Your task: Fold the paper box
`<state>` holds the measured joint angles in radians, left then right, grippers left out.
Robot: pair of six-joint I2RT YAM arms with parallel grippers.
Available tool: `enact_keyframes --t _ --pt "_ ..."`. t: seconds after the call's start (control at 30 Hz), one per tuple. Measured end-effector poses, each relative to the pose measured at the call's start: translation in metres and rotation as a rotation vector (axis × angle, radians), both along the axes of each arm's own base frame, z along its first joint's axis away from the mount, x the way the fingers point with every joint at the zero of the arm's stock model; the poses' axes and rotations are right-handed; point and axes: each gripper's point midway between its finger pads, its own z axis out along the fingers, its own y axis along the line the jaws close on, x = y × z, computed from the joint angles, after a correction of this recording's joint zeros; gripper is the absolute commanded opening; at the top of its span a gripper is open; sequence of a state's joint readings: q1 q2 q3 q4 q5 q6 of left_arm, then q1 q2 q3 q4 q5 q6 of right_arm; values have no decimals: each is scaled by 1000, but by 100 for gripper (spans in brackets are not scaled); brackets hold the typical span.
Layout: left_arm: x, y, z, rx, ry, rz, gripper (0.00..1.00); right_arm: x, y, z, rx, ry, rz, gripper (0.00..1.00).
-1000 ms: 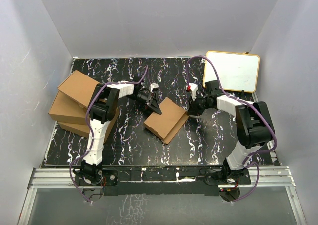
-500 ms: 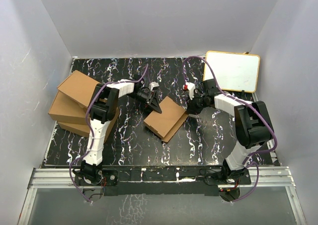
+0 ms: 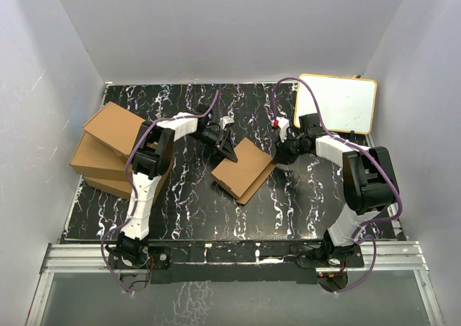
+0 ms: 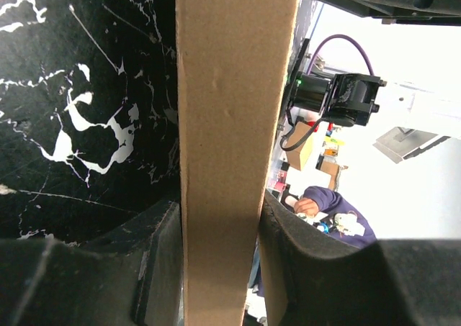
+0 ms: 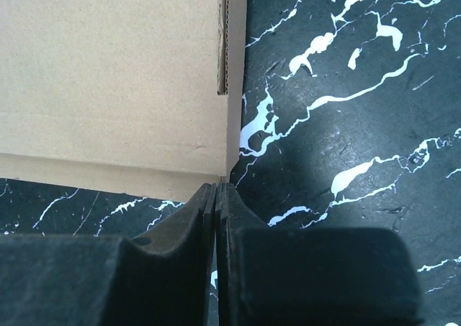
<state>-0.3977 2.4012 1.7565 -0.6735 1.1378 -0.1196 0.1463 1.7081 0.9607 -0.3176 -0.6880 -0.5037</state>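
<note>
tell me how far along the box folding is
Done: the paper box lies flat, lid panel folded down. In hand: the left gripper clamps its far edge; the right gripper, shut, sits at its right corner. To do: a lower layer juts out along the near side, so not flush.

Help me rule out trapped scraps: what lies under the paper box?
The paper box rests on the black marbled table, which shows all around it. Its lower layer peeks out along the near-right edge. Anything directly beneath is covered.
</note>
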Motion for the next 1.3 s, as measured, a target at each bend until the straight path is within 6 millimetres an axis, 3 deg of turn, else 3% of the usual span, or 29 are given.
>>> enact_keyframes --t 0.23,0.4,0.53,0.73,0.8,1.0,1.3 --pt "0 0 1 52 -16 -13 1 -3 4 3 32 0 31 13" --pt "5 -2 5 96 -58 -21 1 -15 5 9 82 29 64 21" --pt "2 -3 7 129 -76 -31 1 -18 -4 28 132 10 62 24" --pt "-1 -6 13 185 -128 -45 0 -11 -39 56 214 -40 -22 25" --pt "-2 -8 17 214 -158 -53 0 -13 -45 56 229 -33 -45 25" --pt "-2 -18 29 308 -262 -85 0 -26 -38 43 293 73 -106 22" --pt "-12 -31 43 457 -417 -136 0 -15 -34 40 356 136 -180 24"
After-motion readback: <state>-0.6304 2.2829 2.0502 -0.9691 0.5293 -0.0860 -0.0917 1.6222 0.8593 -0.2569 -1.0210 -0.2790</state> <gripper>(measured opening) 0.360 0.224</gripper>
